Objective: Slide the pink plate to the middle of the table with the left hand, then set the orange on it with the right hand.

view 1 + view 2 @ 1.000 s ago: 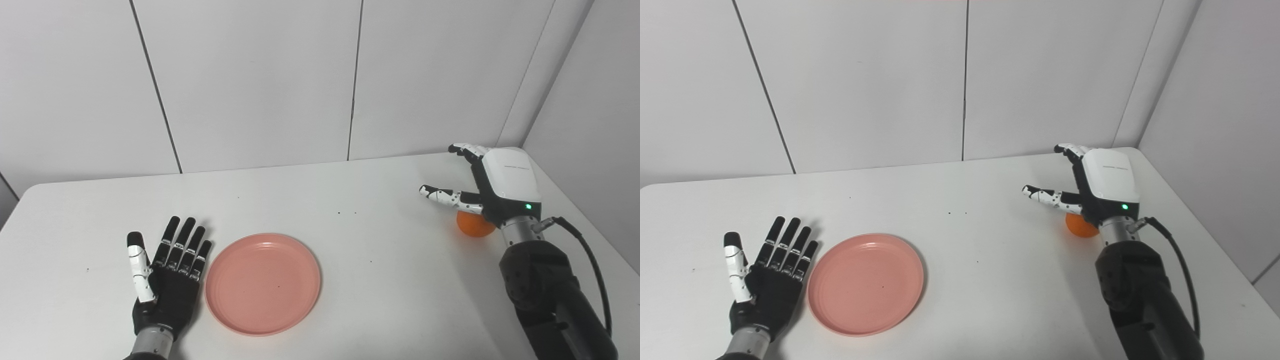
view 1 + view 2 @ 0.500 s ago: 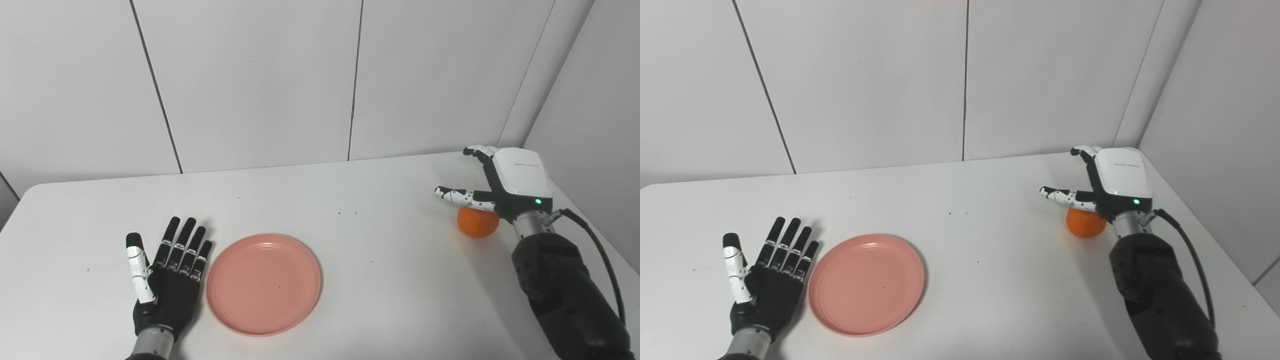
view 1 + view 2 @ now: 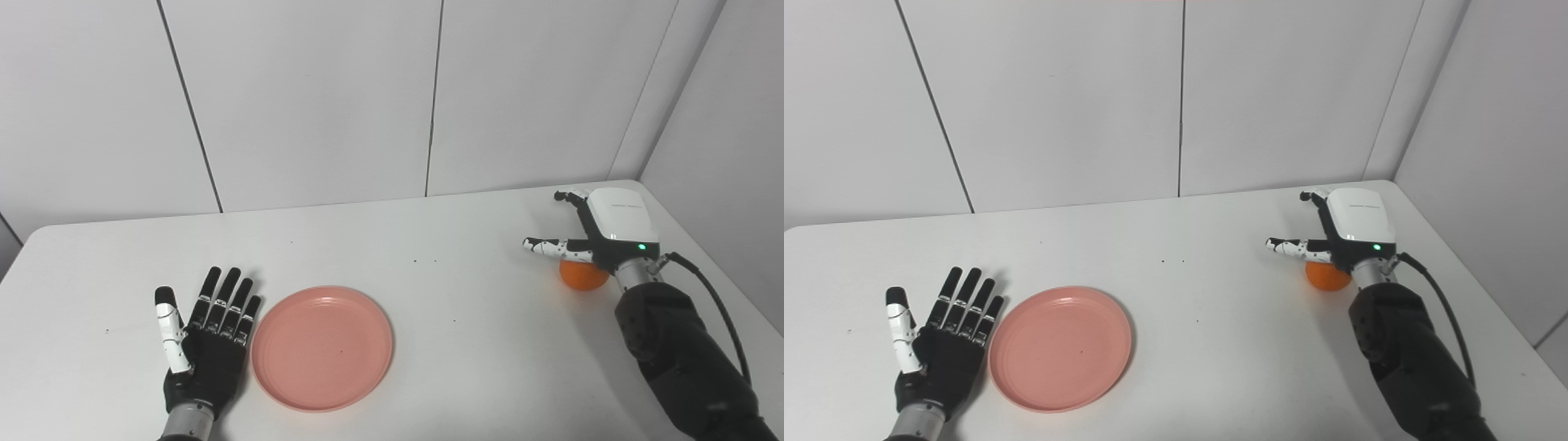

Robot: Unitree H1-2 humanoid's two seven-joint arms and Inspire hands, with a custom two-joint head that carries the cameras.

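Pink plate (image 3: 322, 347) is sitting flat on the white table (image 3: 429, 294), toward my near-left side rather than dead centre, and nothing's on it; my left hand (image 3: 205, 343) lies palm-up on the tabletop just beside the plate's left rim, fingers (image 3: 223, 300) stretched out straight and a bit apart, thumb out to the side, so it's released and gripping nothing; can't tell if the edge of that hand actually touches the rim or just sits next to it; over on the far right, near the corner by the wall panels (image 3: 306, 98), the orange (image 3: 582, 277) rests on the table; my right hand (image 3: 603, 233) is over it, white back plate facing up with a little green light on, thumb poking out to the left and the fingers curled forward past the fruit; they're apart and not wrapped around anything, so that one's loose too; most of the orange is hidden under my palm and wrist, only its lower front shows; plate and orange are well apart.
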